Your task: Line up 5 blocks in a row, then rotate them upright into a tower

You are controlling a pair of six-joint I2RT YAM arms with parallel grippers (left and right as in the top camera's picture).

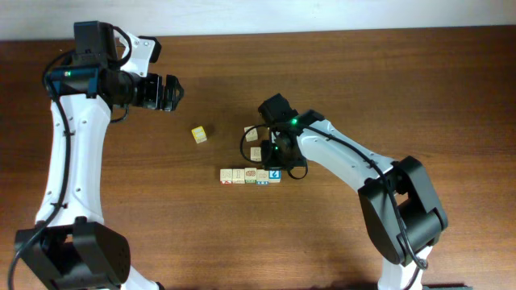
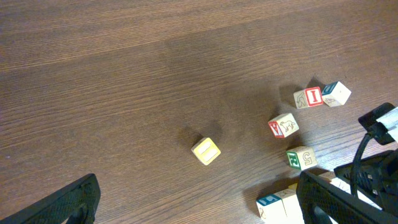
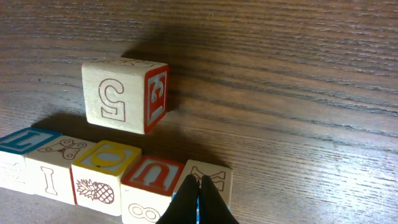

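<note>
Past the yellow cube (image 1: 198, 134), on my right arm's side, the blocks (image 1: 251, 175) sit in a row on the worktop (image 1: 363, 80). Light stiff wood, probably slick: I'd pinch opposite flat faces. My right jaws (image 3: 198, 190) are together over the row's end; left jaws (image 1: 167, 93) wide apart, cube's other side.

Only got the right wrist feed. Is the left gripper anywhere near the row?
Observer: No. The left gripper is well away, toward the table's far-left side, jaws open with nothing between them.
Operator: Any cubes outside my frame?
Observer: Yes. A yellow-bordered cube sits alone, up and left of the row in the overhead view.
Operator: More?
Observer: A red-bordered I cube lies beyond the row.
</note>
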